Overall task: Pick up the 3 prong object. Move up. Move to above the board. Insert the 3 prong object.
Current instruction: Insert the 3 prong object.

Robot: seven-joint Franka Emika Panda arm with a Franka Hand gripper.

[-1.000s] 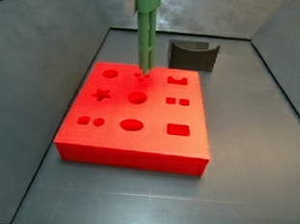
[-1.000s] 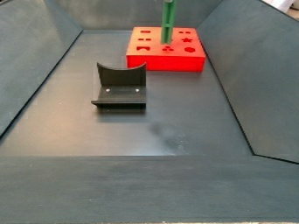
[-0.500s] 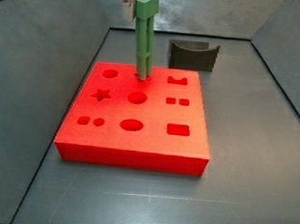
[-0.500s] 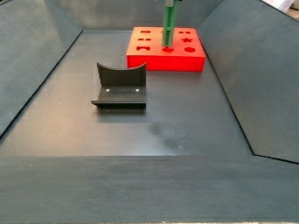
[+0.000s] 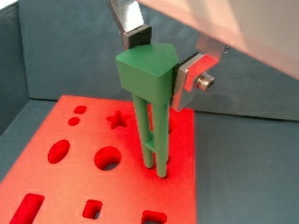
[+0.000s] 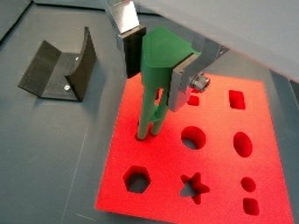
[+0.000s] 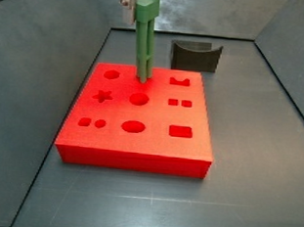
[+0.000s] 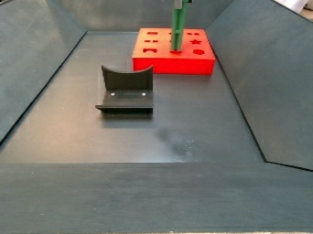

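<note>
Left of centre in a side view, the holder [image 8: 124,89] sits on the floor, unused. Further right, the board [image 8: 173,52] lies flat, cutouts up. Upright on it stands the post [image 7: 144,41], prongs entering a cutout [image 5: 156,166], kept vertical for insertion. At its blocky top the tool [image 5: 162,59] pinches it. No writing is readable.

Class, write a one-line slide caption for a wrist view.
Pincer holds the green post upright, prongs entering the red board.
</note>
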